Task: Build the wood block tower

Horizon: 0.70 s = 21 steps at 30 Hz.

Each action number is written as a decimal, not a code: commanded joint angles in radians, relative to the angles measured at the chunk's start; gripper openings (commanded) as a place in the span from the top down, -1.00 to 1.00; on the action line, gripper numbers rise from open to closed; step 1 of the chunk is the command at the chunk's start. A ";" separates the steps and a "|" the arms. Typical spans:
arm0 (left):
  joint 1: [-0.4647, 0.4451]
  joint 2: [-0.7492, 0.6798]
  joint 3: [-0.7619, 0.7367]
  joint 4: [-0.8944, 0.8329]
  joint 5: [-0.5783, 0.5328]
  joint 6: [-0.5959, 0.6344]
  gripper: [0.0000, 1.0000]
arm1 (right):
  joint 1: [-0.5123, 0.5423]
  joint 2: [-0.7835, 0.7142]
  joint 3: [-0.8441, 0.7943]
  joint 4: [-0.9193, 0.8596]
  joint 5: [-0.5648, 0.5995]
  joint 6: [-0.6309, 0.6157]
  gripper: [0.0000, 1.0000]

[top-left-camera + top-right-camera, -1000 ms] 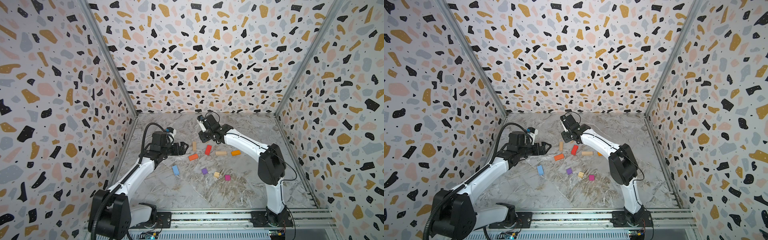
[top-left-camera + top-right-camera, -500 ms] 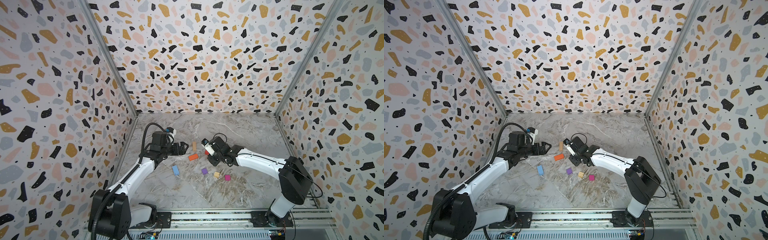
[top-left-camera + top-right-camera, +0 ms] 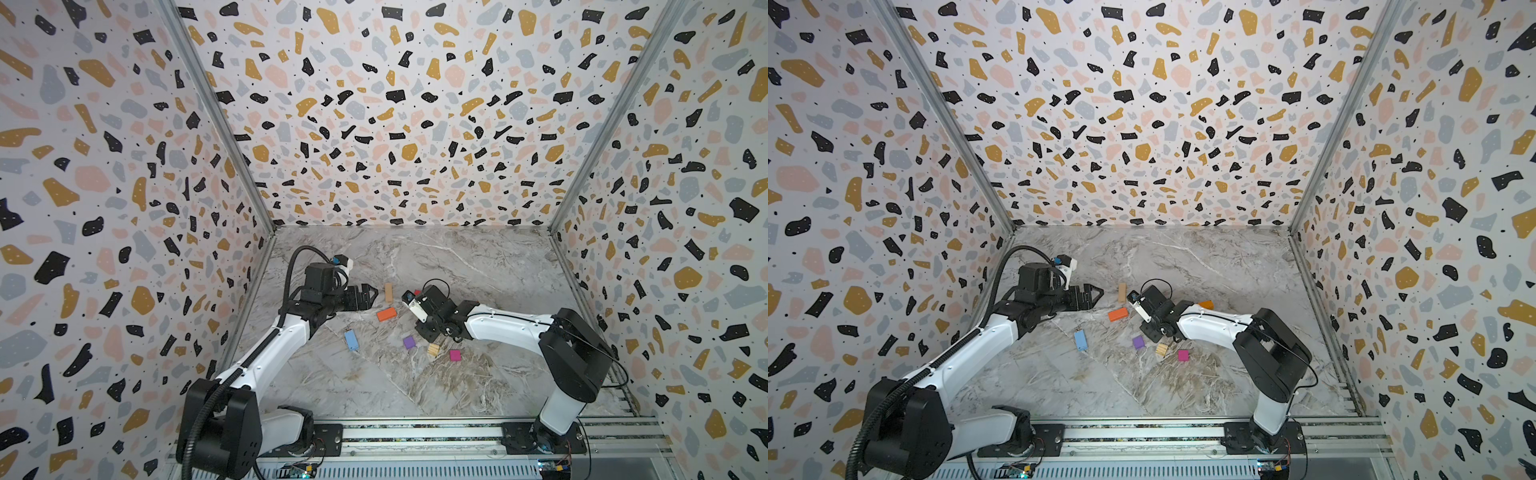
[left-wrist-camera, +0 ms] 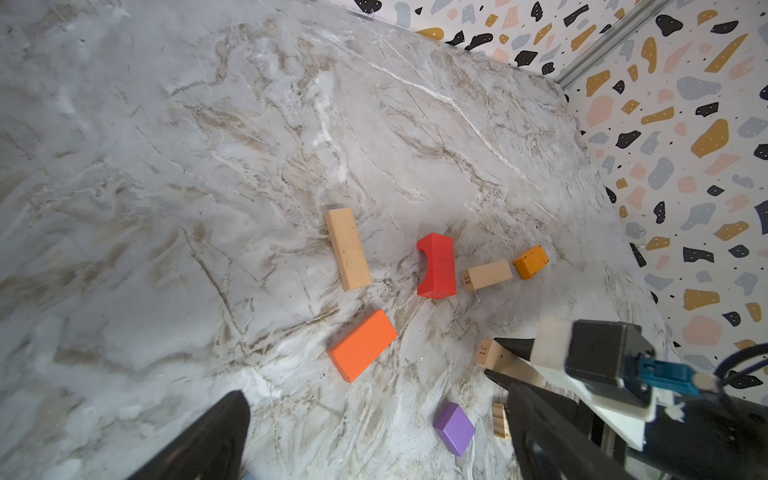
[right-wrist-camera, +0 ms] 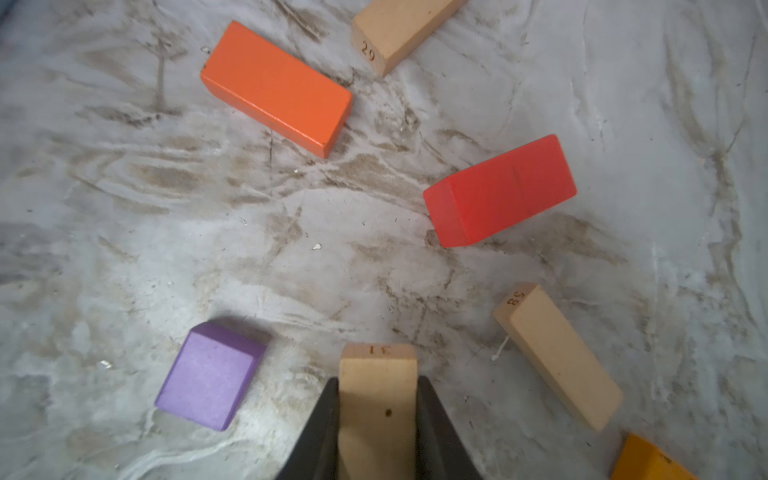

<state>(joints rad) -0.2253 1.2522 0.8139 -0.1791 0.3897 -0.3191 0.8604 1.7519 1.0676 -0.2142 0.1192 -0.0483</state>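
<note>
Your right gripper [image 5: 378, 384] is clamped on a plain tan block [image 5: 377, 361], the one stamped 31, pinching its long sides with the stamped end poking out past the fingers. That grip is as it was a second ago. What has changed is the place: the arm has swung from the far side of the scattered blocks, beyond the red block [image 5: 498, 191], round to their near side. The held piece now hangs level just beside the purple cube [image 5: 210, 374], with the tan cube [image 3: 433, 350] and magenta cube [image 3: 455, 355] near it toward the near edge of the table [image 3: 457, 266]. I cannot tell whether it touches the table yet. No tower exists so far. The orange block [image 5: 276, 87], the red one, the tan piece stamped 58 [image 5: 557, 357], the tan piece stamped 29 [image 5: 399, 29], the yellow block [image 5: 648, 461] and the blue block [image 3: 351, 339] all lie singly around the middle of the table. Nothing is stacked, and none has shifted. You look to be bringing the base piece to a building spot, so choose bare table clear of the purple cube before you set it flat. Your left gripper [image 3: 372, 296] has not stirred: jaws wide apart, empty, hovering toward the left edge just beside the orange block.
</note>
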 commanded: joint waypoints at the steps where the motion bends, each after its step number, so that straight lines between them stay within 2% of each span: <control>1: -0.002 0.002 -0.007 0.030 0.021 -0.003 -0.94 | 0.009 0.009 0.011 0.027 -0.009 -0.016 0.81; 12: -0.003 0.006 -0.005 0.029 0.018 -0.002 -0.94 | 0.011 0.075 0.022 0.028 -0.041 -0.003 0.78; 17: -0.003 0.007 -0.005 0.031 0.018 -0.002 -0.94 | 0.011 0.082 0.020 0.025 -0.033 0.001 0.68; 21: -0.003 0.008 -0.004 0.031 0.018 -0.003 -0.94 | 0.011 0.082 0.025 0.014 -0.039 0.009 0.46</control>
<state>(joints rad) -0.2256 1.2537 0.8139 -0.1791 0.3927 -0.3191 0.8661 1.8317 1.0676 -0.1856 0.0887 -0.0502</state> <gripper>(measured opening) 0.971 0.286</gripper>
